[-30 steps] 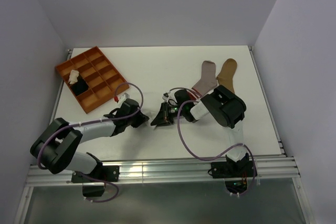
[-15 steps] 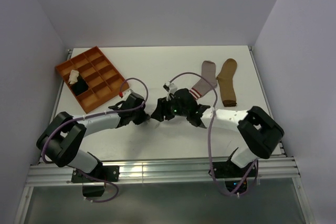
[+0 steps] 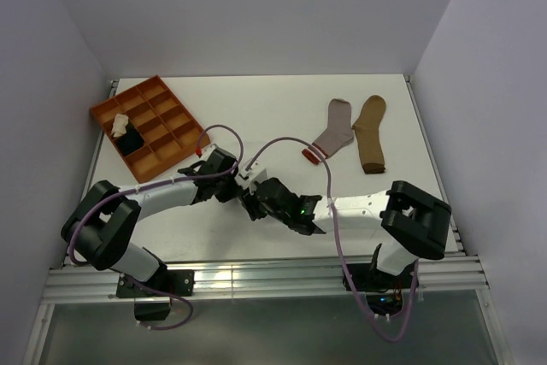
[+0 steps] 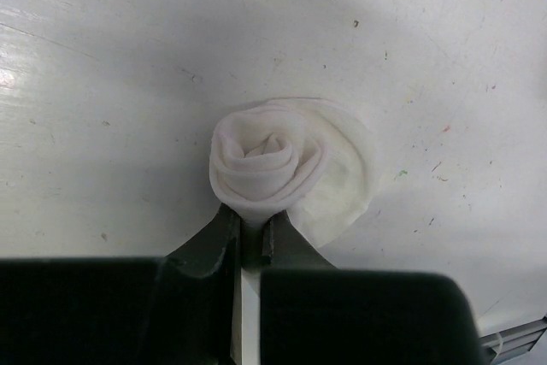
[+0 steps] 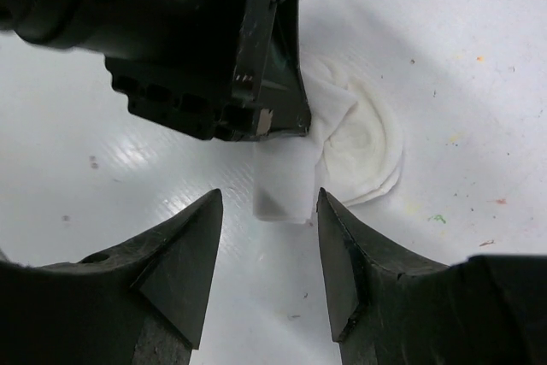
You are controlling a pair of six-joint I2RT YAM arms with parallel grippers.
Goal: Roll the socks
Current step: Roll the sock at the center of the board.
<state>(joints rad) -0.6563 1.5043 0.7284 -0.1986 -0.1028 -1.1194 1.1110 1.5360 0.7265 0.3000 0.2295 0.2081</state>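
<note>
White sock (image 4: 291, 168): wound into a tight spiral, lying on the table (image 3: 256, 108) to the right of the orange tray (image 3: 102, 113), off its near corner.
Left gripper (image 4: 248, 230): jaws pinched together on the edge of the roll, with fabric caught between the tips.
Right gripper (image 5: 268, 204): jaws apart, straddling a loose flap of the same sock just beside the left gripper's body; it holds nothing.
Loose flap: sticks out from the left gripper's fingertips, over the roll; the wrist view does not show whether it is cuff or toe.
Step in hand: judged to be finishing the white roll by securing its free end.
Doing it well: the left pinch should hold firm and low so the coils cannot spring open. The right jaws should close on the flap alone, clear of the left fingers, then draw it over the roll without dragging the roll across the table.
Risk: the two grippers crowd each other, and a bump could loosen the spiral.
Other socks: the grey sock (image 3: 335, 130) and tan sock (image 3: 370, 134) lie flat and unrolled, side by side, well to the right of the tray. The cream sock (image 3: 120, 123) and black sock (image 3: 131, 140) sit in compartments inside the tray.
</note>
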